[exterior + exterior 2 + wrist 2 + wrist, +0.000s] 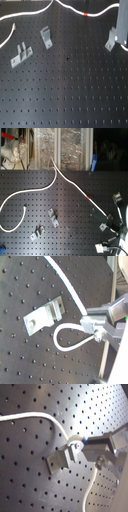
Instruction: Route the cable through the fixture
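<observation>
The white cable (70, 8) crosses the far side of the black board, its red band (88, 14) showing in both exterior views (88, 198). It runs on to my gripper (119, 36) at the first exterior view's right. The grey fixture (111, 42) leans just below the gripper. In the first wrist view the cable (50, 419) arcs over the fixture's top (64, 458) into my gripper (86, 443), which is shut on it. In the second wrist view the cable (70, 291) enters the fingertips (92, 323) and a short tail loops beside the fixture (45, 316). Whether it sits in the slot I cannot tell.
A low two-prong bracket (21, 54) and a bent-strip bracket (46, 36) stand at the first exterior view's left. A plain white cord (15, 203) curls at the second exterior view's left. Clear bins (60, 143) line the board's far edge.
</observation>
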Motion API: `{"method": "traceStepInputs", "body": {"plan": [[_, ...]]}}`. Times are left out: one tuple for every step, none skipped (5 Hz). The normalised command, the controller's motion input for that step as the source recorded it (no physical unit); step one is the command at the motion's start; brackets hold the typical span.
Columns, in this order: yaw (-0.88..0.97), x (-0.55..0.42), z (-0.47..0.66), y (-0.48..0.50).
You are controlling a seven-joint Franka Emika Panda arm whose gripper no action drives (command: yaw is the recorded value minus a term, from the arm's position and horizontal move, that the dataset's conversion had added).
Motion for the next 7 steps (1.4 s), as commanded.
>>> {"method": "traceStepInputs", "body": {"plan": [[-0.02,0.0,0.0,0.0],[0.0,0.0,0.03,0.0],[0.0,0.0,0.01,0.0],[-0.01,0.0,0.0,0.0],[0.0,-0.035,0.01,0.027],[0.0,-0.052,0.0,0.09],[0.0,-0.004,0.01,-0.008]]}}
